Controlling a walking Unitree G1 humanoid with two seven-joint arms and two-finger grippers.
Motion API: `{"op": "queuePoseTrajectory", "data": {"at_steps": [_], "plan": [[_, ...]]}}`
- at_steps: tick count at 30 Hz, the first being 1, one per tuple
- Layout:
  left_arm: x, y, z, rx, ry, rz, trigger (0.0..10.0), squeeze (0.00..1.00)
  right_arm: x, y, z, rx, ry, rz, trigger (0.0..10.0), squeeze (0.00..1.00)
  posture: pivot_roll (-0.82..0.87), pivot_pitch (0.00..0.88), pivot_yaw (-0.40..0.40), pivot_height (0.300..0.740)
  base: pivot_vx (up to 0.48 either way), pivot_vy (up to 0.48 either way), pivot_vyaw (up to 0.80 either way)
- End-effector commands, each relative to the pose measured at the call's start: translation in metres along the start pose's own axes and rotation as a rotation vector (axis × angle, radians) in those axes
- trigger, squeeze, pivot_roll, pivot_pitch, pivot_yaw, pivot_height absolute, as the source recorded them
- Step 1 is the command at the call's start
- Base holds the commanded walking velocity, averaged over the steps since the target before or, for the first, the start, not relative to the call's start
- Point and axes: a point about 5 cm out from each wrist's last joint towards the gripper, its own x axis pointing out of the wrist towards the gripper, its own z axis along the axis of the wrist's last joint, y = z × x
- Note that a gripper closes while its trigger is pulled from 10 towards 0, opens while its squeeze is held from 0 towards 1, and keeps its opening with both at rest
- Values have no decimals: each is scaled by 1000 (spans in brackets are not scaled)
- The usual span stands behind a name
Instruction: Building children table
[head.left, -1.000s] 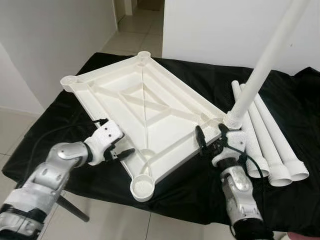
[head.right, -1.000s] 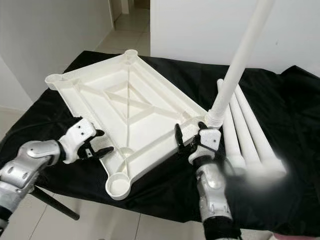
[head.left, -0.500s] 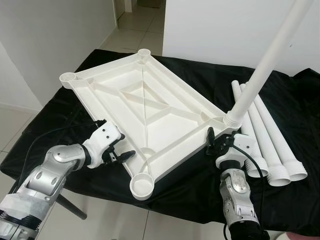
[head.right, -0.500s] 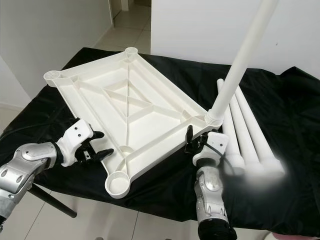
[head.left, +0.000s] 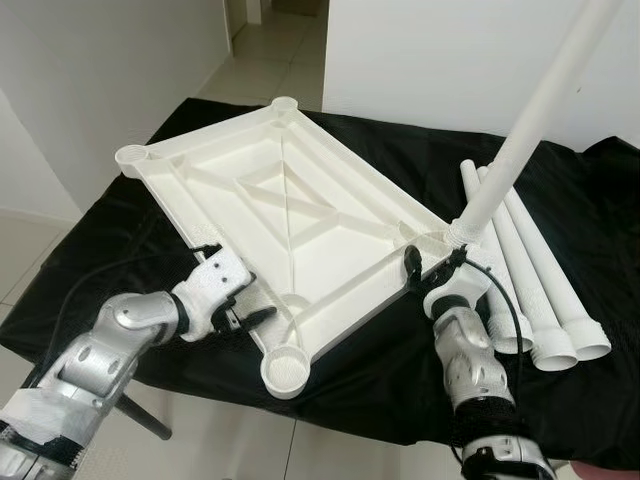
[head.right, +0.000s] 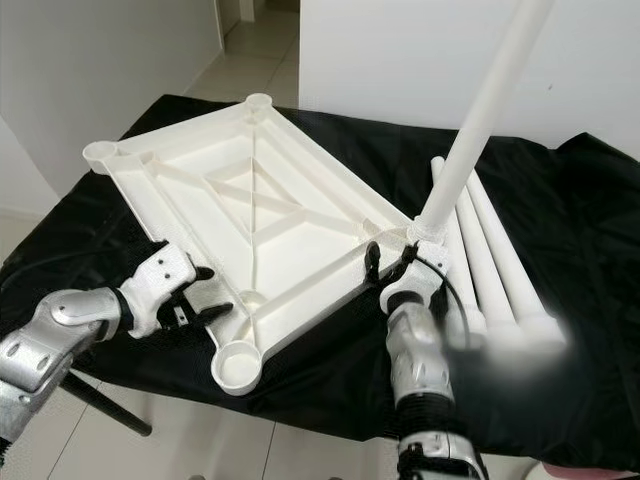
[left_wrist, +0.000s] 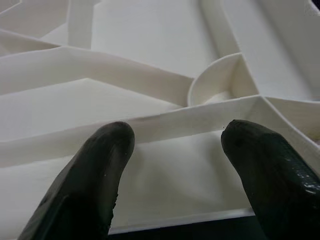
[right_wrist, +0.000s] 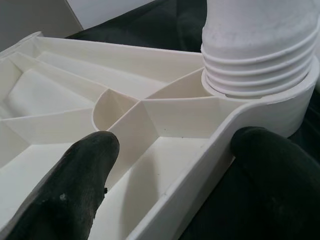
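Observation:
A white plastic table top (head.left: 290, 200) lies upside down on the black cloth, ribs facing up. One white leg (head.left: 520, 140) stands screwed into its right corner socket (right_wrist: 260, 55) and leans up to the right. My left gripper (head.left: 245, 300) is open at the near left edge, fingers (left_wrist: 95, 165) pointing in over the rim (left_wrist: 190, 117). At the near right corner, just beside the leg's threaded base, my right gripper (head.left: 432, 270) is open. One of its fingers (right_wrist: 85, 170) sits inside the rim and the other outside it.
Three loose white legs (head.left: 545, 290) lie side by side on the cloth at the right. Open round sockets sit at the near corner (head.left: 285, 372), left corner (head.left: 133, 157) and far corner (head.left: 286, 104). The black table's front edge (head.left: 350, 420) runs just below the top, with tiled floor beyond.
My right gripper has drawn in closer to the corner by the standing leg, with its fingers nearer together. My left gripper has edged in toward the rim. The table top has shifted slightly.

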Motion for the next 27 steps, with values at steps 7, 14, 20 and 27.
{"op": "queuePoseTrajectory", "data": {"at_steps": [7, 14, 20, 27], "plan": [[14, -31, 6, -1, -11, -251, 10000, 0, 15, 7, 2, 8, 53, 38, 10000, 0, 14, 60, -51, 740, 0, 0, 0], [37, -45, 17, -1, -53, -271, 10000, 0, 27, 21, 6, 7, 66, 84, 10000, 0, 7, 67, -46, 740, 0, 0, 0], [53, -46, 28, 8, -86, -225, 10000, 0, 30, 29, 9, 11, 41, 138, 10000, 0, 7, 66, -43, 740, 0, 0, 0], [55, -34, 30, 40, -79, -162, 10000, 0, 24, 29, 3, -4, 26, 172, 10000, 0, 10, 66, -40, 740, 0, 0, 0]]}}
